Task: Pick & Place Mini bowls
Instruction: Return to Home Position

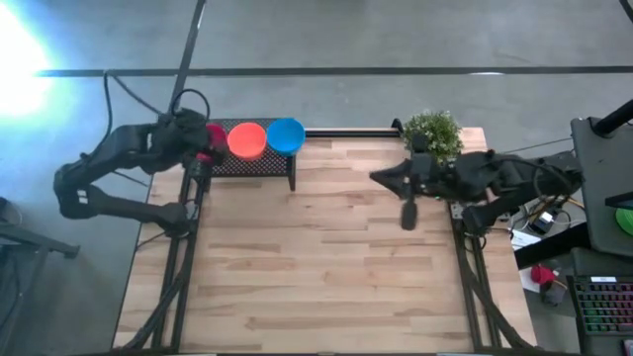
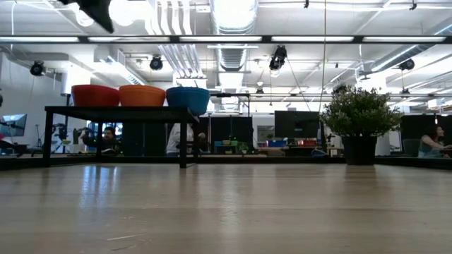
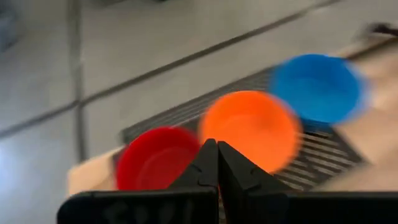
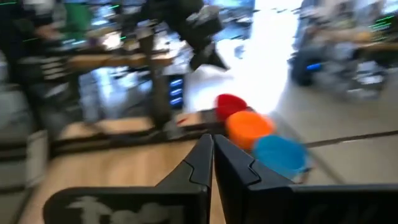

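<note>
Shelf (image 1: pixel 249 166), upper left, holds red bowls (image 2: pixel 95 95), orange bowls (image 1: pixel 246 139), blue bowls (image 1: pixel 285 135) | I see left gripper (image 3: pixel 217 146) and right gripper (image 4: pixel 212 140) clenched, empty.

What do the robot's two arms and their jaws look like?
The left arm and right arm are dark, jointed links. A black cable trails by the left one. The jaws are black angular wedges on a flat bar with faint lettering.

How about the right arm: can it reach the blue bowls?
Probably yes: only bare table lies between the right pincer and the blue bowls; left pincer hangs over the shelf's red end.
</note>
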You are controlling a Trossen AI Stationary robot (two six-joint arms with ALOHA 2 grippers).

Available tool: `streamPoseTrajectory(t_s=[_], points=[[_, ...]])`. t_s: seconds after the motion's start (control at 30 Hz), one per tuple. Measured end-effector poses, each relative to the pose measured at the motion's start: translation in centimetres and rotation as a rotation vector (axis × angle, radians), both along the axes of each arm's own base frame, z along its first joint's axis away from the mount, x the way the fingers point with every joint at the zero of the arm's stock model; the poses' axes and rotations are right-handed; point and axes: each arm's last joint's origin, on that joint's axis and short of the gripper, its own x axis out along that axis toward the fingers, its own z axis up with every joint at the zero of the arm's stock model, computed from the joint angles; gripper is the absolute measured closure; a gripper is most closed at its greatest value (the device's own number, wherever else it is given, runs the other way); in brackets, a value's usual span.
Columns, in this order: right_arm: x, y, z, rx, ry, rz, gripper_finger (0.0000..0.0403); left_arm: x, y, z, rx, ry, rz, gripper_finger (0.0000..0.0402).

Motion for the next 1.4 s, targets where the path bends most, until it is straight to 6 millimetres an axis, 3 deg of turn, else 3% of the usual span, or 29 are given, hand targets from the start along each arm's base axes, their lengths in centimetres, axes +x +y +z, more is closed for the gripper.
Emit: streamPoseTrajectory(t_s=[0.33,0.57,0.97,1.4], points=[[-4.1,0.3,0.8,0.115,0.055,0.482,0.0394,0.6,-3.8,1.8,0.112,-0.092,-0.667,0.0401],[-5.7,0.9,-0.5,0.002,0.058,0.616,0.0394,-1.2,-5.1,2.0,0.185,-0.297,-0.962,0.0401],[-10.6,-0.8,-3.8,0.081,-0.198,0.601,0.0394,-3.5,-5.5,-1.6,0.295,-0.485,-1.156,0.0401],[-14.4,-2.1,-8.9,0.129,-0.401,0.601,0.0394,-7.3,-5.4,-5.1,0.424,-0.729,-1.152,0.0401]])
